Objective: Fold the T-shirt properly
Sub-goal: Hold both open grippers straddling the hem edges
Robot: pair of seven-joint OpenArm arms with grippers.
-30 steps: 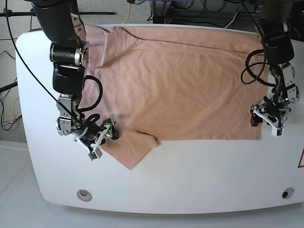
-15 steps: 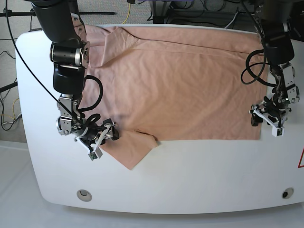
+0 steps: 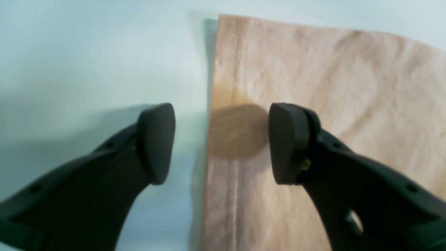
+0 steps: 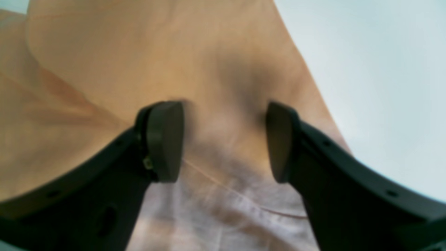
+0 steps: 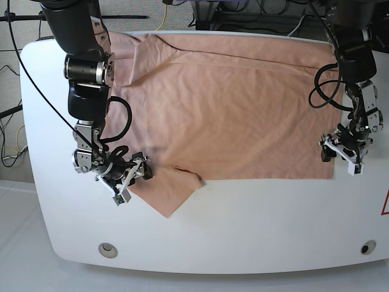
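A plain salmon-pink short-sleeved cotton T-shirt [image 5: 225, 109] lies spread flat and slightly wrinkled across a white table [image 5: 255, 225]. One sleeve sticks out as a pointed flap just beside the right gripper [image 5: 130, 179], whose spread jaws hover over its cloth [image 4: 223, 139]. The shirt's straight stitched hem runs between the parted fingers of the left gripper [image 5: 344, 152], with one finger over the fabric [image 3: 240, 132] and the other over bare table. A second sleeve lies folded at the far corner, well apart from both grippers.
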